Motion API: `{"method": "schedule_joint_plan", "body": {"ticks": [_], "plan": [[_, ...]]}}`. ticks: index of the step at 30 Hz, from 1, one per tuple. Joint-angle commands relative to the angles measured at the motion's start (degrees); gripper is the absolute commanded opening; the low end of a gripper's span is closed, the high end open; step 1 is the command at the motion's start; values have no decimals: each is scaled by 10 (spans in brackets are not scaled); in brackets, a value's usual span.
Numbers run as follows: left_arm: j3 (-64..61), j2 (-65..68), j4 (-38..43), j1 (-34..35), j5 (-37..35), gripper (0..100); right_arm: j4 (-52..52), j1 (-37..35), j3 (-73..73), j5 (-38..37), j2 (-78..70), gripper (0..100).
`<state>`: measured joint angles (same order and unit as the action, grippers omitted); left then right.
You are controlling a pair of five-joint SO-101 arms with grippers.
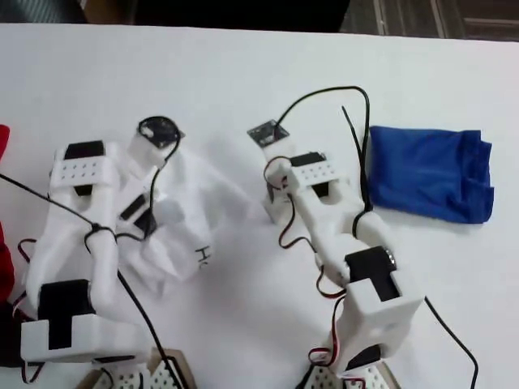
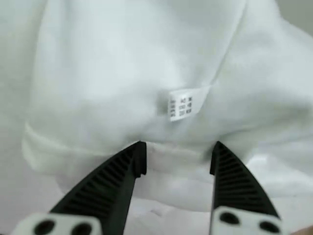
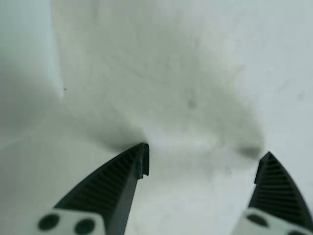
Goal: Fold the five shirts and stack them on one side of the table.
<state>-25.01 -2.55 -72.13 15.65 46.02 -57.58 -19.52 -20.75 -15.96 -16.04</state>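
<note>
White shirt [image 1: 195,207] lies crumpled on the counter [image 1: 243,65], directly beneath the left hand [image 2: 178,152], whose fingers stand apart over its edge. The right hand [image 3: 203,159], likewise spread, sits just beside it.

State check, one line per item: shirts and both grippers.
white shirt: unfolded, crumpled under the left arm, care tag showing.
blue shirt: folded into a rough rectangle, flat on the table beside the right arm.
red shirt: at the table edge, mostly cut off, fold cannot be told.
left gripper: open, just above the white shirt's hem.
right gripper: open, holding nothing.
</note>
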Motion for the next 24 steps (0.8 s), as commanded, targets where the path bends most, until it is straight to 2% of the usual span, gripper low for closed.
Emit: {"method": "schedule_joint_plan", "body": {"ticks": [1,5,9,11,17,20,24], "plan": [[0,-1,8,4,-5,237,19,7,0,5,0,347],[0,-1,7,2,-5,208,19,7,0,5,0,347],[0,-1,6,2,-5,10,19,7,0,5,0,347],[1,-2,4,2,-5,41,19,7,0,5,0,347],[15,-7,-14,2,-5,24,19,7,0,5,0,347],[58,-8,-69,2,-5,24,19,7,0,5,0,347],[197,-12,-186,2,-6,24,23,7,0,6,0,347]]}}
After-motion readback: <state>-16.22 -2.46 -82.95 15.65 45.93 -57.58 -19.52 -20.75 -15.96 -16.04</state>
